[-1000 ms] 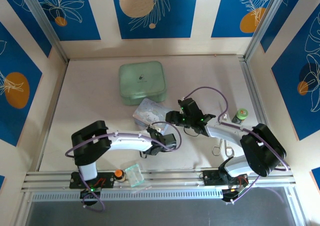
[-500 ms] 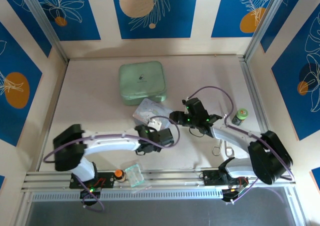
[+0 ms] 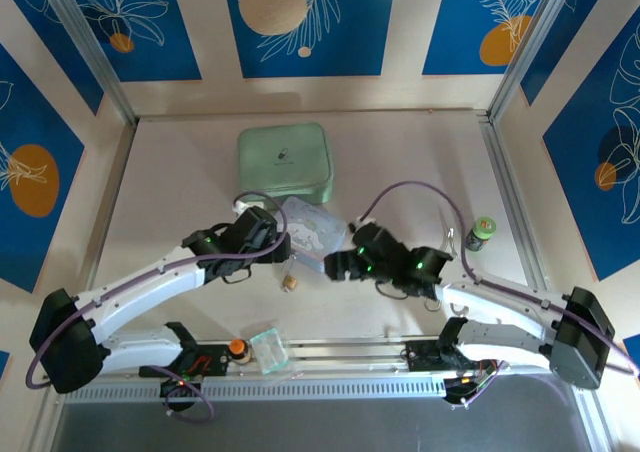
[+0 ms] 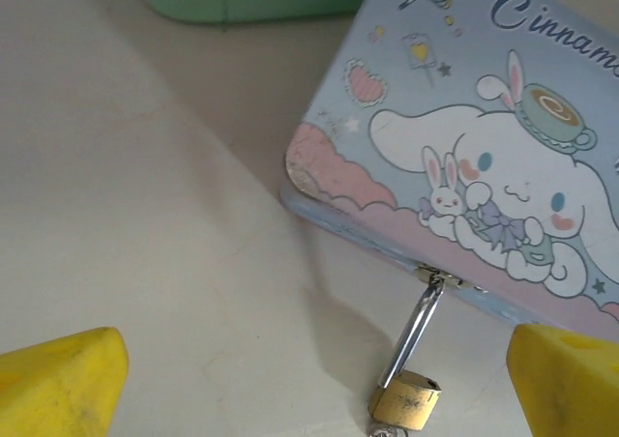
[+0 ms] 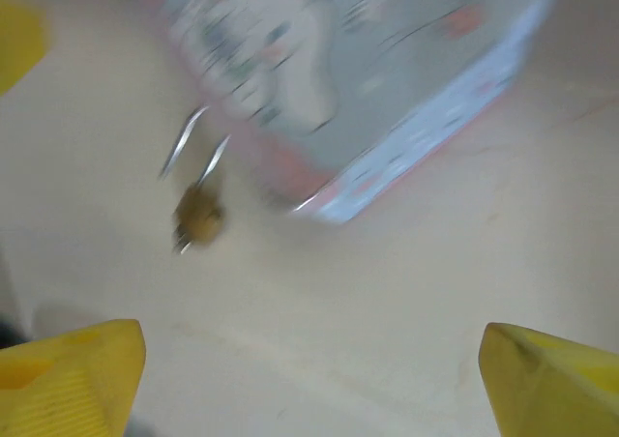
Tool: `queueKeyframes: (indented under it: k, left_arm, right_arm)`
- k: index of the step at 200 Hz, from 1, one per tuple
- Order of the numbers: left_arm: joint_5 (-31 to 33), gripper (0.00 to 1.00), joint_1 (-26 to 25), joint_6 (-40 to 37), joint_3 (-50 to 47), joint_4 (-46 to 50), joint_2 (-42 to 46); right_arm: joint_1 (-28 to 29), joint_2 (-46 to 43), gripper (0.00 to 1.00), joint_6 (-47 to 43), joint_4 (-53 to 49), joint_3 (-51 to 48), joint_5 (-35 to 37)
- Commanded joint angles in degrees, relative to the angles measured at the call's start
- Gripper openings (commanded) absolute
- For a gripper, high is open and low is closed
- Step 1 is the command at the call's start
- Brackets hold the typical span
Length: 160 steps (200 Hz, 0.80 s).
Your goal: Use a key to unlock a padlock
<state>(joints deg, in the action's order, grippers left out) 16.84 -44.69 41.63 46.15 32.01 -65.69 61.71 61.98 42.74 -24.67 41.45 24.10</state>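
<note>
- While its brass body is resting on the table [image 3: 180, 202] just in front of the cartoon tin [image 3: 312, 230], the padlock [image 4: 406, 401] is hanging by its thin silver shackle from the hasp on the tin's near edge.
- A silver sliver [image 4: 384, 429] is poking out beneath the padlock's body, on the side away from the tin; it is too small to identify.
- The left gripper [image 4: 314, 384] is hovering just off the tin's front-left corner. Its yellow fingertips [image 4: 63, 379] are standing wide apart and gripping nothing, and the padlock is showing between them, nearer the one on the tin's side.
- The right gripper [image 5: 309, 379] is pointing at the tin's front from the other side, its fingers likewise spread and empty. That view is blurring, yet the padlock is showing close against the tin's edge.
- A green box [image 3: 284, 165] is sitting just behind the tin.
- A small green bottle [image 3: 480, 234] is standing well to the tin's right.
- An orange-capped item [image 3: 237, 347] and a clear container [image 3: 268, 350] are sitting side by side well in front of the tin.
</note>
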Motion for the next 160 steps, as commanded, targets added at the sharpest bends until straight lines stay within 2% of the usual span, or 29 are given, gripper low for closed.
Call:
queueKeyframes:
  k: [1,29,64,105,160]
  left_arm:
    - [-6.5,1.0,2.8,-0.1,-2.1,-4.4,1.6]
    - [-9.5,1.0,5.6,0.6,-2.9,-6.2,1.8]
    - [-7.2,1.0,8.3,0.0,-3.2,-3.0,2.4]
    - [-10.1,1.0,10.5,0.5,-6.0,-4.8,5.0]
    - [-6.3,1.0,10.6,-0.7,-6.7,-1.0,7.0]
  right_arm:
    - [6.0,3.6,0.88,8.3,-3.4,4.3,7.3]
    - [10.2,13.3,0.82,8.9,-0.4,8.9,7.3]
    - [11.0,23.9,0.82,10.6,0.1,15.3,7.0]
    - [9.5,37.3,0.78,7.3,0.5,22.5,6.4]
    - [8.8,45.3,0.7,6.8,0.5,27.1,6.7]
